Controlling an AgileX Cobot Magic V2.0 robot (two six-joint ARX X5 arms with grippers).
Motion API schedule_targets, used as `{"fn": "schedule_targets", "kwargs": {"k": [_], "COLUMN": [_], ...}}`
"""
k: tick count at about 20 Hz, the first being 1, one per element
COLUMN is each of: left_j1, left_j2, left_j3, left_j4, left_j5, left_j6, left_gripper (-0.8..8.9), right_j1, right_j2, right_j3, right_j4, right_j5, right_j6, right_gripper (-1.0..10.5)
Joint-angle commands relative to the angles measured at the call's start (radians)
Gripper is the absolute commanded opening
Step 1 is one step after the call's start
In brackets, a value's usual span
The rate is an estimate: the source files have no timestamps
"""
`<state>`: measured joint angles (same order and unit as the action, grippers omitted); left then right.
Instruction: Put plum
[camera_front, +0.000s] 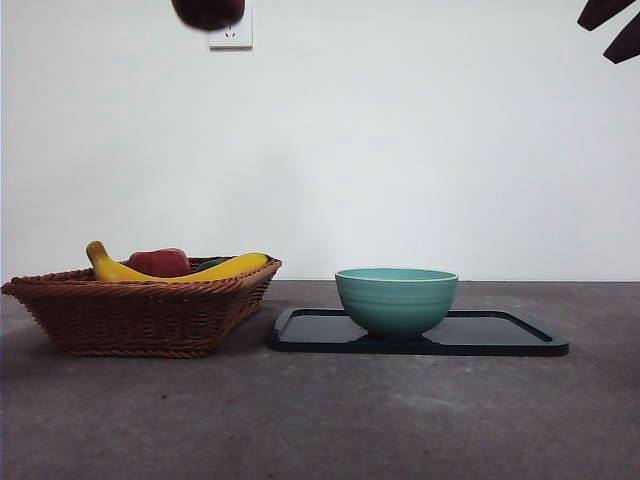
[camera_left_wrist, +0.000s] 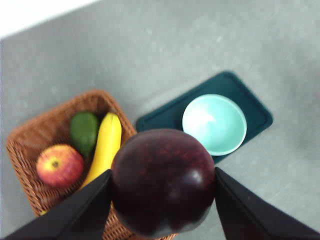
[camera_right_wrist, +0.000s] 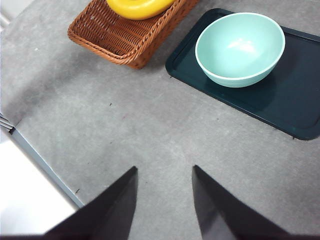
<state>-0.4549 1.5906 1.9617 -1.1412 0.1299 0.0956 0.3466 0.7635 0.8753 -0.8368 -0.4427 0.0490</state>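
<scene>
left pincer (camera_left_wrist: 162, 200) gripping plum (camera_left_wrist: 163, 181); basket (camera_left_wrist: 30, 170) holding banana (camera_left_wrist: 105, 146), apple (camera_left_wrist: 59, 165)

Front view's top edge crops the plum (camera_front: 208, 12).

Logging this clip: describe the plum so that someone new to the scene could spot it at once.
Look high above the wicker basket, not inside it: the left gripper holds the plum in the air. It is round, glossy and nearly black-maroon, darker than the red apple in the basket.
</scene>
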Motion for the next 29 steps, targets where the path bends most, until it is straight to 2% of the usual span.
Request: {"fn": "schedule_targets", "kwargs": {"k": [1,5,10,17,20,29], "left_j1": [0.006,0.047,0.101,0.121,0.123,0.123], "left_j2": [-0.019,-0.075,-0.076,-0.072,-0.064,0.02], "left_j3": [-0.092,-0.347,-0.583,-0.862,-0.924,-0.938], "left_j4": [0.07,0.274,0.472,0.724,0.775,0.811], "left_j5": [0.002,0.002,0.002,0.0,-0.037,-0.037], "left_j6": [0.006,-0.006,-0.006,0.017,0.023,0.027], "left_gripper": [2.67,2.67,2.67,2.67,2.67,2.79], "right_j1": [0.005,0.005,0.005,0.005,0.005,0.005], "right_j2": [0.004,0.004,0.004,0.005,0.005,0.005], "right_j3": [0.006,0.006,0.006,0.006,0.006,0.006], "right_j4": [0.0,-0.002,-0.002,-0.002,-0.002,-0.002], "right_j5": [-0.003,-0.003,-0.003,-0.003,-0.003,-0.003], "right_j6": [0.0,0.0,0.0,0.0,0.0,0.003], "right_gripper": [1.7,1.7,1.7,1.7,1.7,1.7]}}
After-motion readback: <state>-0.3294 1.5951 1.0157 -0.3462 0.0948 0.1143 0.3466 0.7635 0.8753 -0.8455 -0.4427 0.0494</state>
